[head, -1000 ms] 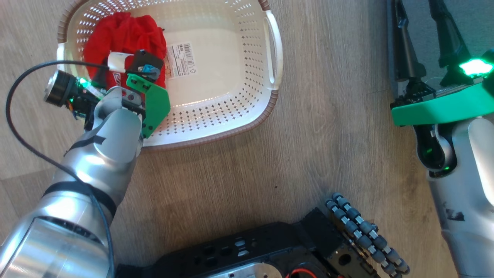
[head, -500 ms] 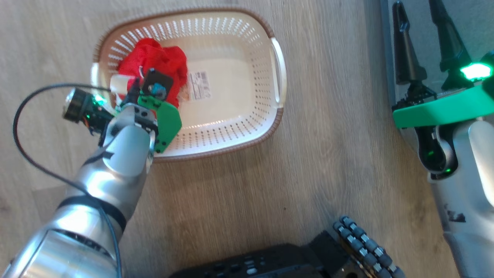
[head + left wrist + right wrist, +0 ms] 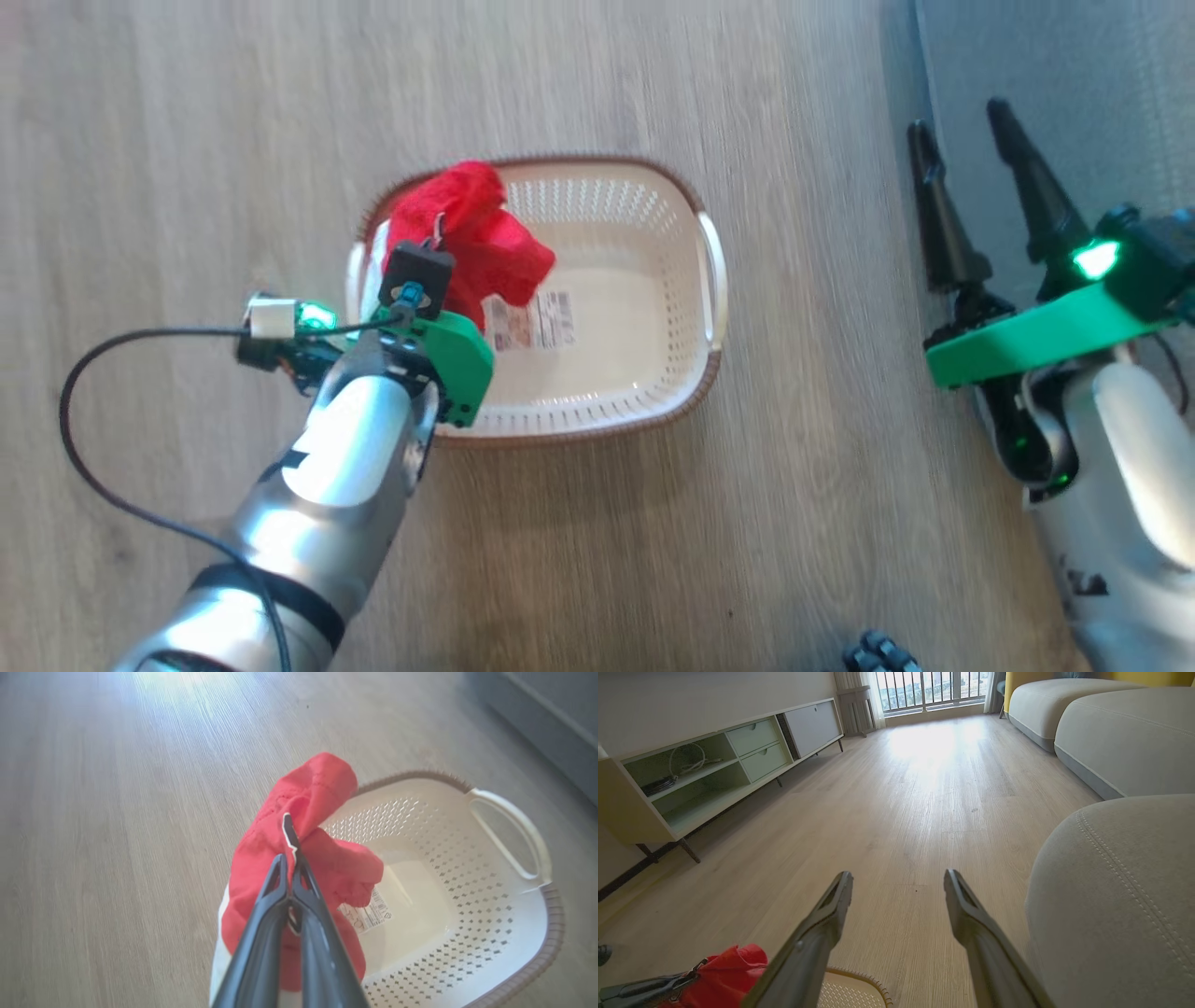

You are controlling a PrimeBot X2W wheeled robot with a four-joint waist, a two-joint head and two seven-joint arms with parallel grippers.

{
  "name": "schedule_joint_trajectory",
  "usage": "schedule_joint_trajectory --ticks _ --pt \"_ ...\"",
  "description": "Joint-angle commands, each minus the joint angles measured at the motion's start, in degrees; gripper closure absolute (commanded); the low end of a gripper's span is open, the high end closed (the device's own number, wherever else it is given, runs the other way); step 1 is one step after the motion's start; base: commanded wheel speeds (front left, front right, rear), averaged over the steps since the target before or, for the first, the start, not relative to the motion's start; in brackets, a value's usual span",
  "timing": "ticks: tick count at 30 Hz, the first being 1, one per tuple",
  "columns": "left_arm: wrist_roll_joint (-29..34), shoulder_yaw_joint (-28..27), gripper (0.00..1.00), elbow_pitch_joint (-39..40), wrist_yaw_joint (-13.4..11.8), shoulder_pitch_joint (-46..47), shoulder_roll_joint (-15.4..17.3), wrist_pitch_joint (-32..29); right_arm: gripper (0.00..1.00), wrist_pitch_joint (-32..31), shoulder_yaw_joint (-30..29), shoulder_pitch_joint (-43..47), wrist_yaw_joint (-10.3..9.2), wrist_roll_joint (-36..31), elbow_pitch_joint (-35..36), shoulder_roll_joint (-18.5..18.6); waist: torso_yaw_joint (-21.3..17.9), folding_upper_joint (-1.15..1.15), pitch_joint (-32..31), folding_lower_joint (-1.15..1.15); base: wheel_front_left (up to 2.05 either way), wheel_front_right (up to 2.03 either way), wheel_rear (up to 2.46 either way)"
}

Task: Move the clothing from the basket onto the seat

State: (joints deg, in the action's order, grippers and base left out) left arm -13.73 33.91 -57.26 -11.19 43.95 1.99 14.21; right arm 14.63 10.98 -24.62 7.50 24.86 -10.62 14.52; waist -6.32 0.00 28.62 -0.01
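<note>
**Left gripper** [image 3: 289,858]. Fingers pressed together on a fold of the clothing [image 3: 317,793], with the white trim edge caught in the pinch.

**Clothing.** Bright red and bunched. Hangs from that pinch above the left end of the basket [image 3: 560,431]. Upper fold over the far-left rim, lower folds down beside the paper label [image 3: 534,319]. Cannot tell whether the lowest fold touches the bottom.

**Basket.** Cream, perforated, on the wooden floor [image 3: 187,112]. Long axis left to right.

**Seat** [image 3: 1120,896]. Grey upholstery with a stitched seam. Lies to the right of the held garment, past the whole length of the basket and a strip of bare floor.

**Right gripper** [image 3: 899,877]. Fingers spread wide, nothing between them. Hangs at the seat's edge, nearer the seat than the left gripper.

**Coming move, as judged.** Probably a carry to the right by the left arm, over the right handle [image 3: 714,280] and the floor strip. Standing in the way: the right arm and its spread fingers, between basket and seat. Possible trouble: a trailing fold snagging the rim, or the thin pinch slipping off the trim.

**Surroundings.** Low sideboard [image 3: 714,770] along the far-left wall. Further sofa sections [image 3: 1111,732] to the far right. Cable [image 3: 93,392] looped off the left wrist. All well apart from the path.
</note>
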Motion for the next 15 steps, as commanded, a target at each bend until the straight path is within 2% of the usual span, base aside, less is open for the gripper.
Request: schedule_joint_trajectory --ticks 1,10,15 --pt "-0.53 -1.89 1.00 2.99 0.03 -1.06 0.89 0.77 0.00 0.37 1.18 1.70 -0.01 -0.51 1.20 0.53 1.92 0.00 -3.85 0.01 0.00 0.00 0.00" --pt "0.80 -6.06 1.00 21.37 3.28 -10.83 1.96 0.78 0.00 0.37 3.02 4.61 -0.01 -0.57 -1.28 -0.57 3.23 0.00 -11.53 0.01 0.00 0.00 0.00" --pt "1.75 -8.15 1.00 28.74 5.81 -15.50 2.08 0.78 0.00 0.37 3.13 6.80 -0.01 -0.82 -2.54 -1.12 3.86 0.00 -15.48 0.01 0.00 0.00 0.00"
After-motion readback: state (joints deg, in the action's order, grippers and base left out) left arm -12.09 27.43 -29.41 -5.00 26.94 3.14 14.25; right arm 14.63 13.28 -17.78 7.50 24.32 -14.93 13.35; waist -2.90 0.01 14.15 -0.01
